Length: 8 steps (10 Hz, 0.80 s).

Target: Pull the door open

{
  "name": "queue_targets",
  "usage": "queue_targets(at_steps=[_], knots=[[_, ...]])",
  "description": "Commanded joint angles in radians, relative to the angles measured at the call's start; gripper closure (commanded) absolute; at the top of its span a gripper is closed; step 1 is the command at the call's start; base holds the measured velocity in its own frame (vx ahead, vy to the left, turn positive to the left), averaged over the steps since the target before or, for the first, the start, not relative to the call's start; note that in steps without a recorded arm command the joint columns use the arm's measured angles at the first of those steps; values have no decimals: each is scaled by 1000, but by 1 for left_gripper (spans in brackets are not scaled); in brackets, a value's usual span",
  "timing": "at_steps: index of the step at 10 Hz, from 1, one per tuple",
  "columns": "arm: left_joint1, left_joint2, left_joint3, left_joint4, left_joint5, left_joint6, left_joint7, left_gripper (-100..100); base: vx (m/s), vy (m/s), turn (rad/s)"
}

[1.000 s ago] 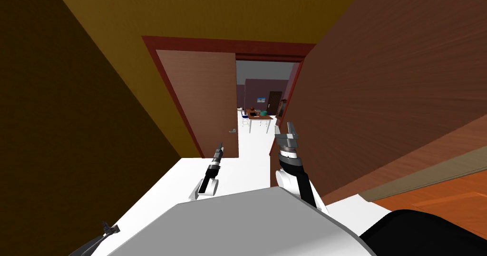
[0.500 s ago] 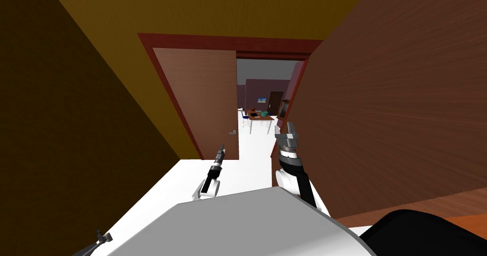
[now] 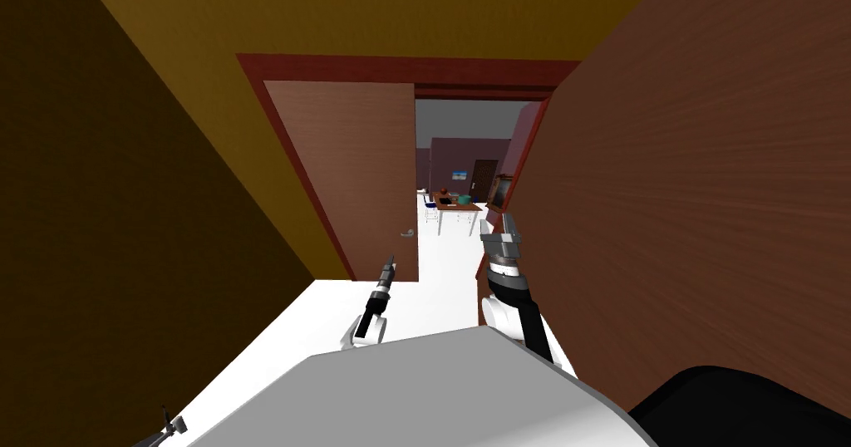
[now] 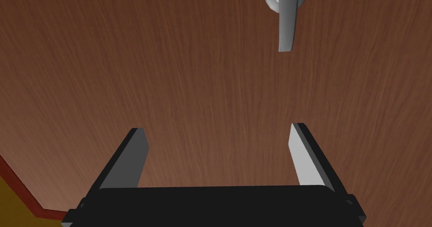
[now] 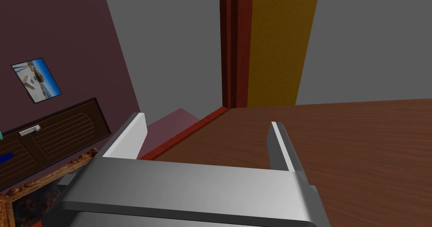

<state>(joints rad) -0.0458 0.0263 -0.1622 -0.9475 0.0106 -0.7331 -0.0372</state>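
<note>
Claws both released: left claw [image 4: 217, 131] faces brown door [image 4: 168, 68] near its grey handle [image 4: 286, 22], right claw [image 5: 206, 125] empty.

My left gripper [image 4: 218, 128] stood before the left door [image 4: 168, 68], apart from it, with the handle [image 4: 286, 22] beyond my fingertips. My right gripper [image 3: 507, 222] stood just beside the right door [image 3: 706, 176], which had swung towards me. The opening lay between both doors, and a table [image 3: 455, 206] stood well behind it.
</note>
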Motion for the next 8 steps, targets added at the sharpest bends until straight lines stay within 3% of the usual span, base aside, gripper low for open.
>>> queue_targets(at_steps=[1, 2, 6, 8], knots=[[-14, -6, -3, 38, 1, -4, 2, -100, 93, 9, 45], [-30, -14, -7, 82, 2, -12, 4, -100, 120, -2, 82], [-65, -34, -16, 180, 4, -29, 8, -100, 137, -11, 80], [-71, -38, -17, 198, 4, -33, 8, -100, 85, -22, 42]])
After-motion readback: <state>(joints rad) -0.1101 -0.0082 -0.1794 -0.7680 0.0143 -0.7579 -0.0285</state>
